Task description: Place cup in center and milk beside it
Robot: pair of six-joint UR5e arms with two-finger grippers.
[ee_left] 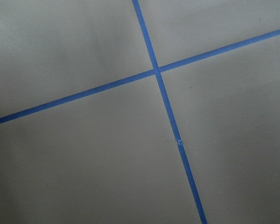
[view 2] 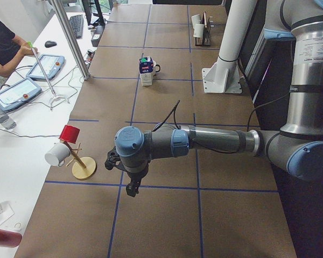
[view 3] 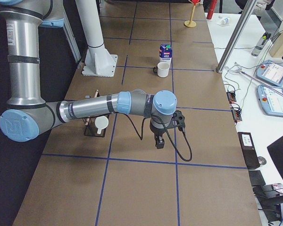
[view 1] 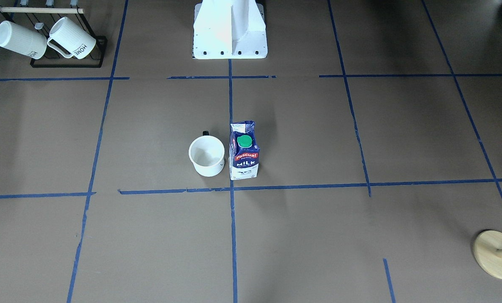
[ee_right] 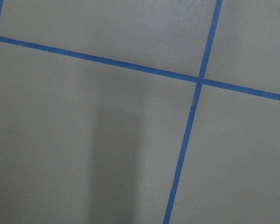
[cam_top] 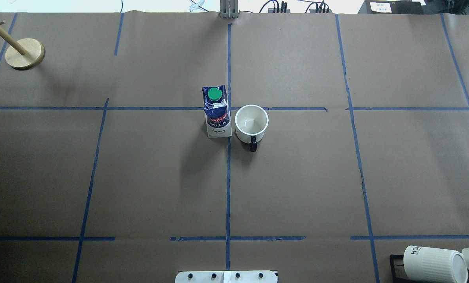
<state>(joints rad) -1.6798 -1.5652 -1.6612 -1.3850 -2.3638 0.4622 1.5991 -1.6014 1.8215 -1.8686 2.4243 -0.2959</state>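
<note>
The white cup (view 1: 206, 156) with a black handle stands upright just beside the dark blue milk carton (view 1: 244, 150) with its green cap. Both stand at the center crossing of blue tape lines (view 1: 231, 189). In the overhead view the milk (cam_top: 216, 112) is left of the cup (cam_top: 251, 124), close but apart. The smiley face is hidden. My left gripper (view 2: 133, 188) and right gripper (view 3: 159, 143) hang over bare table far from both, empty; I cannot tell if they are open or shut. Both wrist views show only brown surface and tape.
A black rack with ribbed "HOME" mugs (view 1: 44, 40) stands at the near corner on my right. A wooden stand (cam_top: 24, 53) is at the far left corner. The white robot base (view 1: 230, 31) is at my table edge. A person (view 2: 5, 43) sits beyond the far side.
</note>
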